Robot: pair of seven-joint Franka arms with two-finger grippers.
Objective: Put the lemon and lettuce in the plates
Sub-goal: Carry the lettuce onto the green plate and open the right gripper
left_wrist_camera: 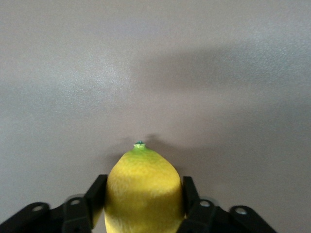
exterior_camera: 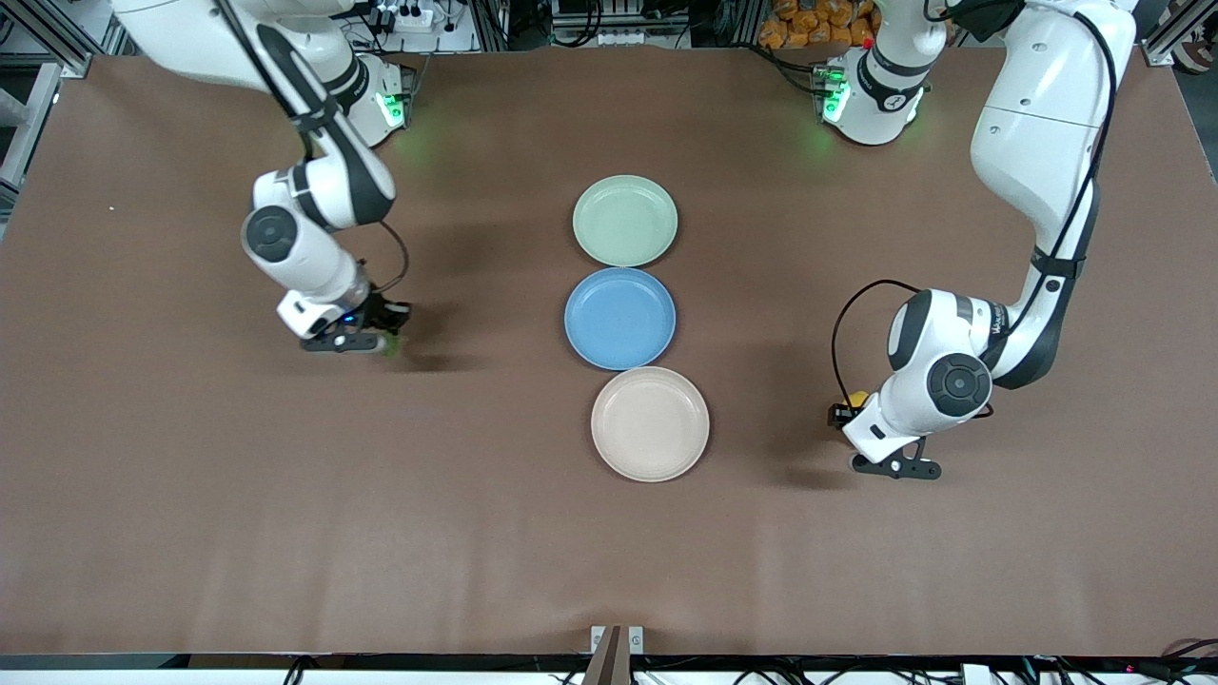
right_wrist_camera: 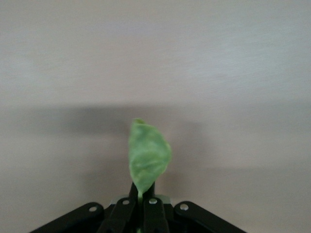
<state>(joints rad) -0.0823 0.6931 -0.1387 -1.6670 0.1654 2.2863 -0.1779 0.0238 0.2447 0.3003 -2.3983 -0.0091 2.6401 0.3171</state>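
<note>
blue plate (exterior_camera: pixel 619 319) (round, shallow), brown table (exterior_camera: pixel 190 495)

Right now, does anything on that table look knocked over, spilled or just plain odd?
Nothing stands out. The three plates, mint green, blue and beige, sit flat in a tidy row, all bare. The left gripper is shut on the lemon; the right gripper pinches the lettuce.
</note>
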